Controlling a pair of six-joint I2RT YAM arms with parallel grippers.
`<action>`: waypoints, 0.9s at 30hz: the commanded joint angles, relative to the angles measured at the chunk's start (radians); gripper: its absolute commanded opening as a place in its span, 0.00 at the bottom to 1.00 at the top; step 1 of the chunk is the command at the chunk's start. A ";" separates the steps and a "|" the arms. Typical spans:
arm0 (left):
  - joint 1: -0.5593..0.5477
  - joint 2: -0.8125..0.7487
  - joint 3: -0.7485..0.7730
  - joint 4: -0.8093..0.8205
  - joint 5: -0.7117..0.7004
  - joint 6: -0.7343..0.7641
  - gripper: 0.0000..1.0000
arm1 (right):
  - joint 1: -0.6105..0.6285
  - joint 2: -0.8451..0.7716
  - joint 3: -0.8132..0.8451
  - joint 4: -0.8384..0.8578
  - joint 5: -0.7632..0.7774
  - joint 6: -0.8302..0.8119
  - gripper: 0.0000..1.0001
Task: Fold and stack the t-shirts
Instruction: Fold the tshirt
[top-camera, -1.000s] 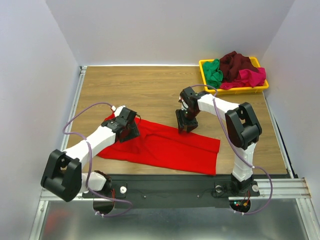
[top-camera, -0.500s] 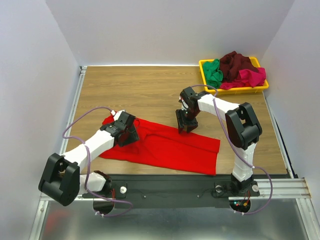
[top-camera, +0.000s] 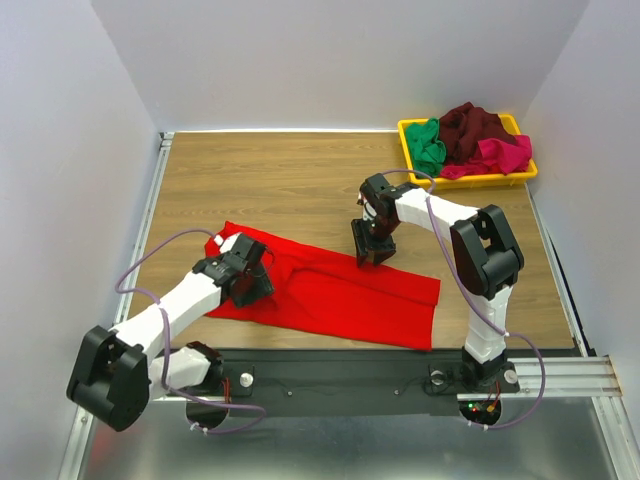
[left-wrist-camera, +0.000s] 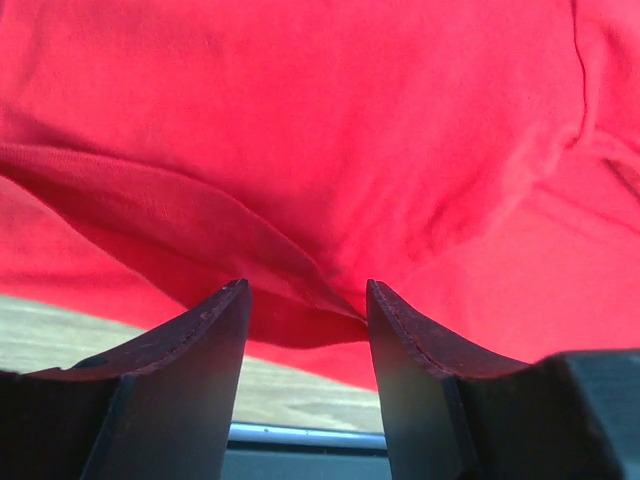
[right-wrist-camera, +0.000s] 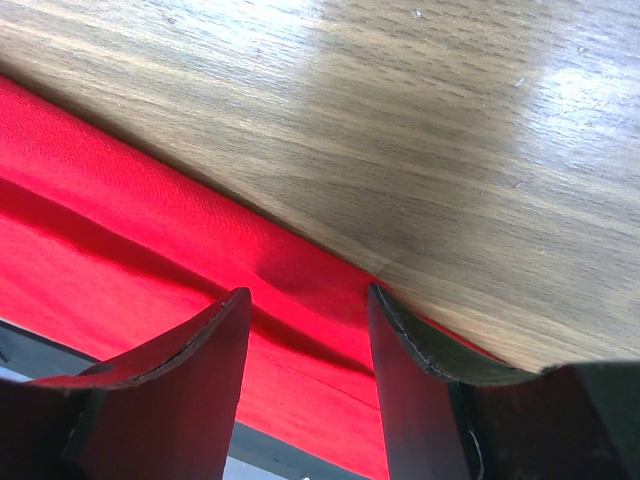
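The bright red t-shirt (top-camera: 340, 295) lies spread along the near part of the wooden table (top-camera: 280, 180). My left gripper (top-camera: 255, 285) is low over its left part. In the left wrist view (left-wrist-camera: 308, 300) the jaws are apart, with a raised fold of red cloth (left-wrist-camera: 300, 120) just past the tips. My right gripper (top-camera: 372, 252) is on the shirt's far edge. In the right wrist view (right-wrist-camera: 308, 300) it is open, straddling the red hem (right-wrist-camera: 120, 240) beside bare wood. The green (top-camera: 428, 145), dark maroon (top-camera: 475, 125) and magenta-pink (top-camera: 505, 155) t-shirts lie heaped in the tray.
A yellow plastic tray (top-camera: 410, 128) stands at the far right corner of the table. Grey walls close in the table on the left, back and right. A metal rail (top-camera: 150, 215) runs along the left edge.
My left gripper has moved toward the near edge, off the shirt's far-left corner, which now shows. My right arm has not moved.
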 joint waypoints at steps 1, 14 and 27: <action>-0.015 -0.101 -0.023 -0.065 0.024 -0.064 0.59 | 0.008 0.028 0.015 0.039 0.002 -0.011 0.56; -0.047 -0.208 0.072 -0.211 -0.013 -0.119 0.57 | 0.008 0.036 0.010 0.047 0.003 -0.022 0.56; -0.041 0.180 0.333 -0.005 -0.098 0.099 0.59 | 0.008 0.016 -0.005 0.047 0.002 -0.015 0.56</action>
